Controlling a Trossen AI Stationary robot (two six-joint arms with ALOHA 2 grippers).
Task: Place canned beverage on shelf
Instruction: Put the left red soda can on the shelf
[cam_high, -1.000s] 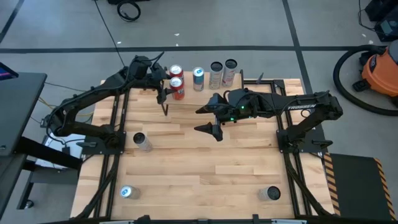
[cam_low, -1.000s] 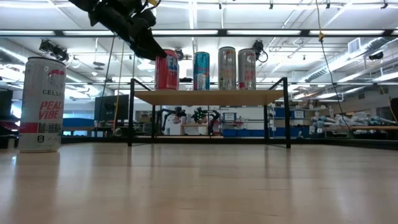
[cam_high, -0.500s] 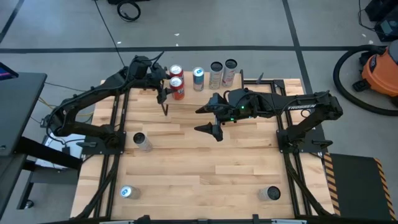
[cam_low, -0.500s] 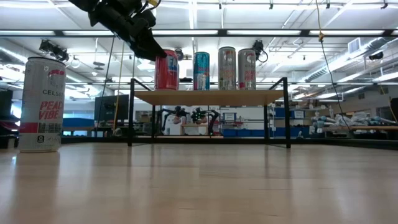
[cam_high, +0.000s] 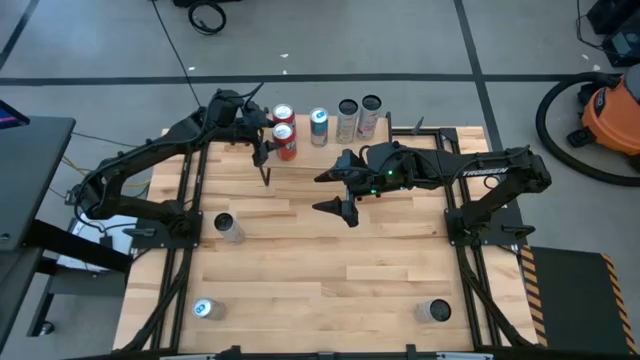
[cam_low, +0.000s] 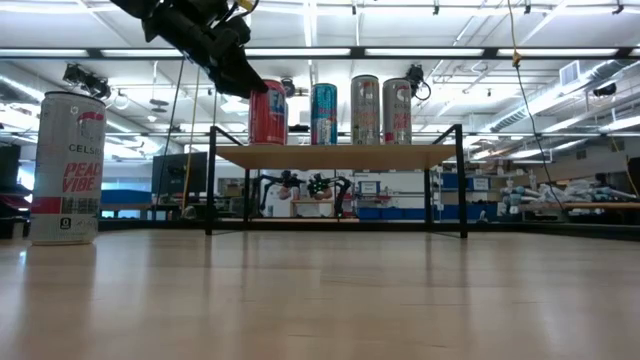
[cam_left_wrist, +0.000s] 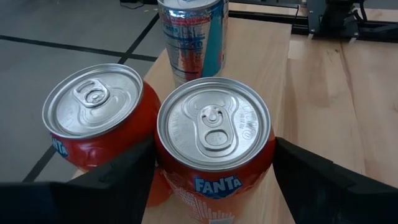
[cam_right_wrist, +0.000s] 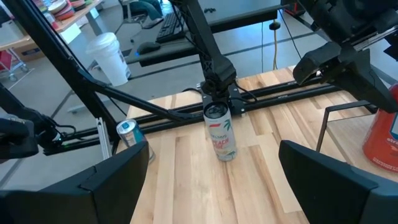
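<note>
Orange Fanta can between the left fingers on the shelf

Wooden shelf (cam_high: 400, 131) stands along the table's (cam_high: 330, 270) far edge, with five cans on its board. Left gripper (cam_high: 268, 152) sits at the shelf's left end, its jaws spread either side of the Fanta can (cam_left_wrist: 214, 140), which stands upright on the board; whether the fingers (cam_left_wrist: 118, 180) press it I cannot tell. A second orange can (cam_left_wrist: 93, 118) touches it. Right gripper (cam_high: 338, 192) hangs wide open and empty over the table's middle. Three more cans stand on the table
</note>
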